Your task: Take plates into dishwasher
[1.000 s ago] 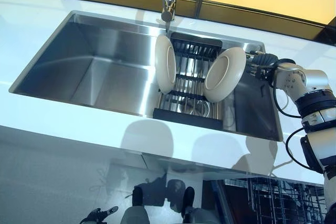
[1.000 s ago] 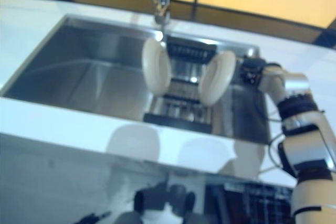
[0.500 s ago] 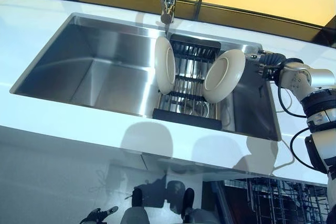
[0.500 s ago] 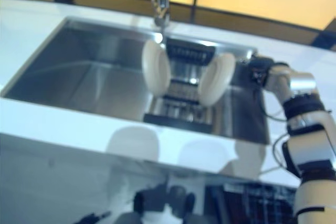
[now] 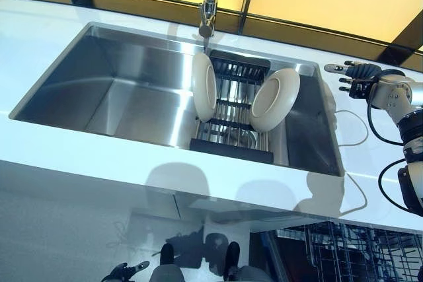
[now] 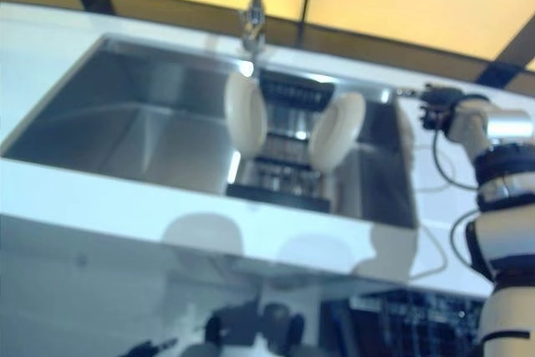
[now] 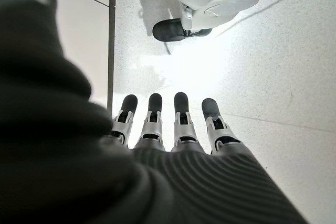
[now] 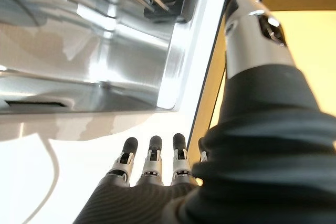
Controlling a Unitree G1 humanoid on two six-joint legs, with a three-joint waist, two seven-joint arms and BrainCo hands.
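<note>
You see two plates standing on edge in the black rack [image 5: 232,113] at the centre of the frame, inside the right half of the steel sink [image 5: 119,84]. The left plate [image 5: 203,86] stands nearly upright; the right plate [image 5: 273,100] leans to the right. The right hand [image 5: 352,77] is at the right edge of the frame, over the white counter [image 5: 79,160] beside the sink's back right corner, apart from both plates, fingers straight and holding nothing. The left hand [image 7: 173,129] shows at the bottom left of the frame, fingers extended over the floor, empty. The dishwasher basket [image 5: 350,252] appears at lower right, below the counter
</note>
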